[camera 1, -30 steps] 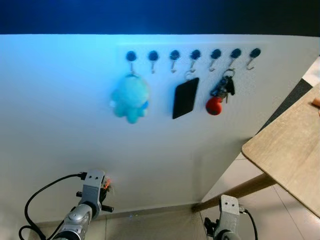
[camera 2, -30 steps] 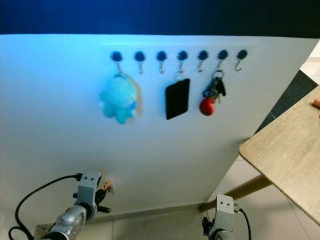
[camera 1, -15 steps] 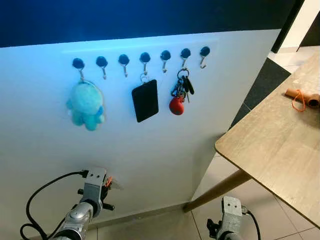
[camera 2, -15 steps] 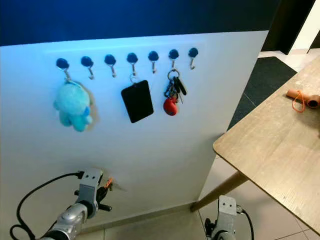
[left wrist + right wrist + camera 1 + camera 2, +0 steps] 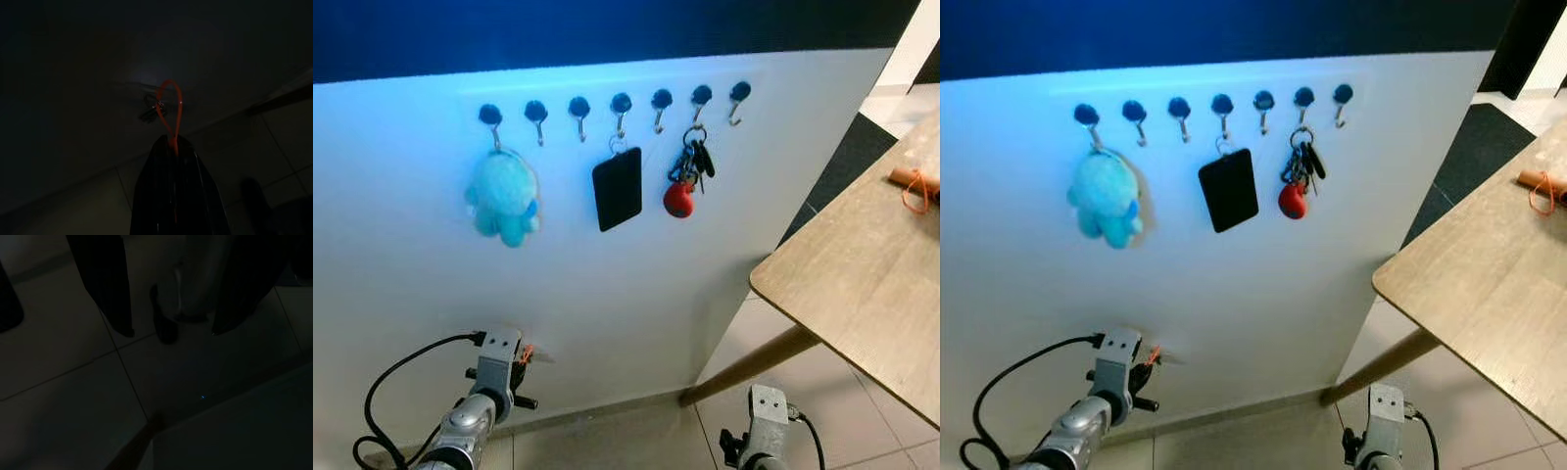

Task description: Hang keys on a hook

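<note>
Left gripper (image 5: 175,142), low at the frame's lower left, pinches the orange loop (image 5: 170,105) of the keys (image 5: 150,108); the right gripper (image 5: 171,330) hangs idle with fingers apart. Carrying step: next comes raising the loop to a free hook (image 5: 578,108) at upper centre.

- The wall panel (image 5: 636,284) is white with a blue-tinted glow; the wall above it (image 5: 607,29) is dark navy.
- The hooks (image 5: 620,110) have dark round caps and silver shanks.
- The plush toy (image 5: 504,198) is turquoise.
- The card tag (image 5: 618,189) is black.
- The key bunch (image 5: 690,171) carries a red ball.
- The table (image 5: 862,284) is pale wood grain.
- The cord loop (image 5: 170,110) is orange-red.
- The floor tiles (image 5: 783,392) are beige.
</note>
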